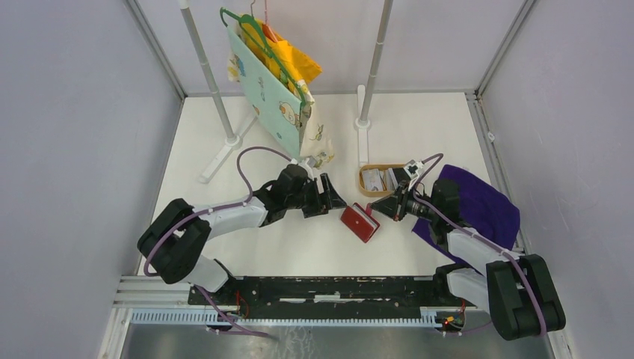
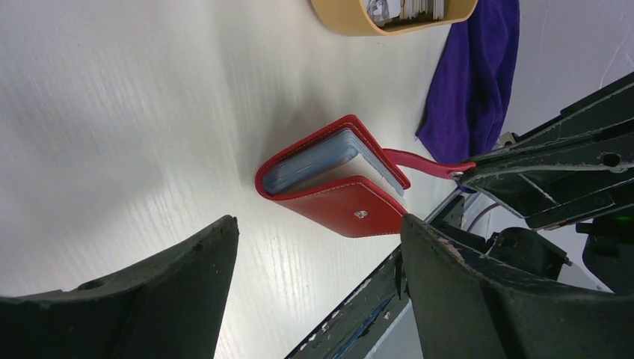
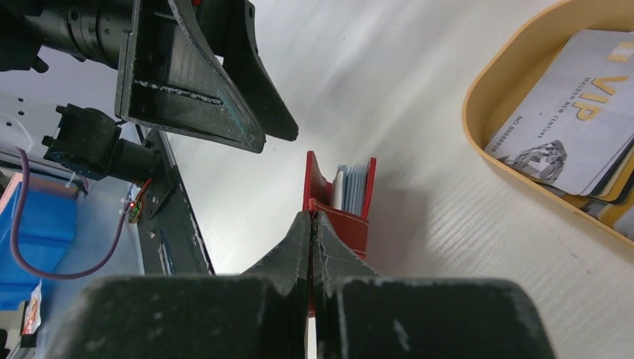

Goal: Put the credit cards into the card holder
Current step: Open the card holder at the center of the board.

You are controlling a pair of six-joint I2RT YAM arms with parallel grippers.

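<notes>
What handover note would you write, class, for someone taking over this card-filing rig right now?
Left gripper: open, hovering just left of the card holder, touching nothing.
Right gripper: shut on the holder's snap tab.
Holder: held up off the table, part open; pale leaves inside, cards or sleeves unclear.
Credit cards: stacked in the wooden tray.
Done: unclear.
Left: move the tray's cards into the holder.

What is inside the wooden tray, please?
The tray holds a stack of cards. The top one is pale grey, printed "VIP". Of those beneath, only edges show; their faces and number are covered.
</notes>
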